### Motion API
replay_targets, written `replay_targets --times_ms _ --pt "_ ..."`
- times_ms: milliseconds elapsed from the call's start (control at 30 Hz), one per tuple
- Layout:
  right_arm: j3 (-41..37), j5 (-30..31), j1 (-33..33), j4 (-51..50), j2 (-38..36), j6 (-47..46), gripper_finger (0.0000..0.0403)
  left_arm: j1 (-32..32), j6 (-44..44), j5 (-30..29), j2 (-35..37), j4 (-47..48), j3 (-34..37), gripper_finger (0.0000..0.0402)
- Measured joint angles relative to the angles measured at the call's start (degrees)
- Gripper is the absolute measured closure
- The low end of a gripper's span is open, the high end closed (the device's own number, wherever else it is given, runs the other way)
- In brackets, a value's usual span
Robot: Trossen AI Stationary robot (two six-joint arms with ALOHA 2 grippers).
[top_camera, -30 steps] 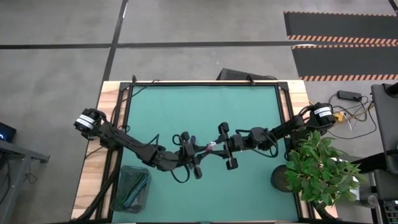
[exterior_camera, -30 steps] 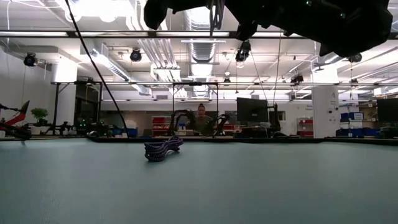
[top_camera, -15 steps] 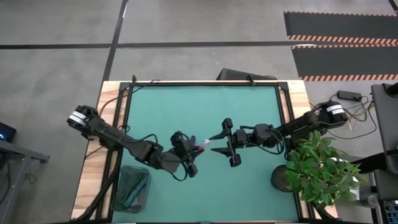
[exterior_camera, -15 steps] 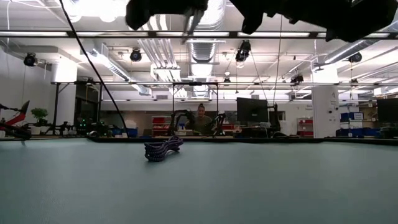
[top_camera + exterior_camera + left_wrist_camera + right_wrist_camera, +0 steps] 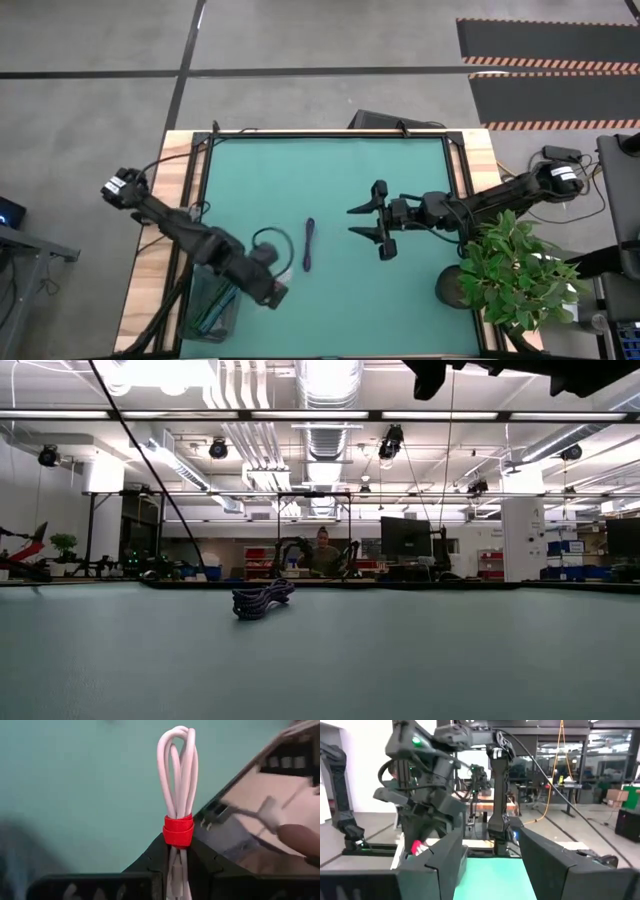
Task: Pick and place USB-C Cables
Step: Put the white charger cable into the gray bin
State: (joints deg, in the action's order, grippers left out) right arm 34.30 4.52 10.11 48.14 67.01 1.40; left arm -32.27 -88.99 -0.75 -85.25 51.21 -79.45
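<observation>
A robotics lab: exposed ceiling ducts (image 5: 325, 390), monitors (image 5: 404, 538), other robot arms (image 5: 22, 555)

Even, bright overhead light, soft shadows; ceiling strip lights (image 5: 150, 374) glare in low view; left wrist view edges motion-blurred.

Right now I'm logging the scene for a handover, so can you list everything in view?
White cable bundle with a red tie: one, clamped in the left gripper.
Dark purple cable bundle: one, lying mid-mat.
Clear bin: one, at the mat's near-left corner, holding teal cable bundles; their number is unclear.
Green table mat: one, covering the table.
Potted green plant: one, at the table's right edge.
Person: one, far behind the table.
Left gripper: beside the bin.
Right gripper: open, mid-table.
</observation>
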Motion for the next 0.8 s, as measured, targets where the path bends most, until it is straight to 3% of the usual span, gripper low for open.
replay_targets --times_ms 433,800 --pt "0.0 0.0 0.0 -1.75 -0.73 -0.84 0.0216 -12.81 -30.99 9.98 -0.07 21.88 -1.52 0.0372" --pt "0.0 0.02 0.0 -1.74 -0.79 -0.77 0.0216 -14.96 -33.38 12.6 -1.32 26.02 0.1 0.0374"
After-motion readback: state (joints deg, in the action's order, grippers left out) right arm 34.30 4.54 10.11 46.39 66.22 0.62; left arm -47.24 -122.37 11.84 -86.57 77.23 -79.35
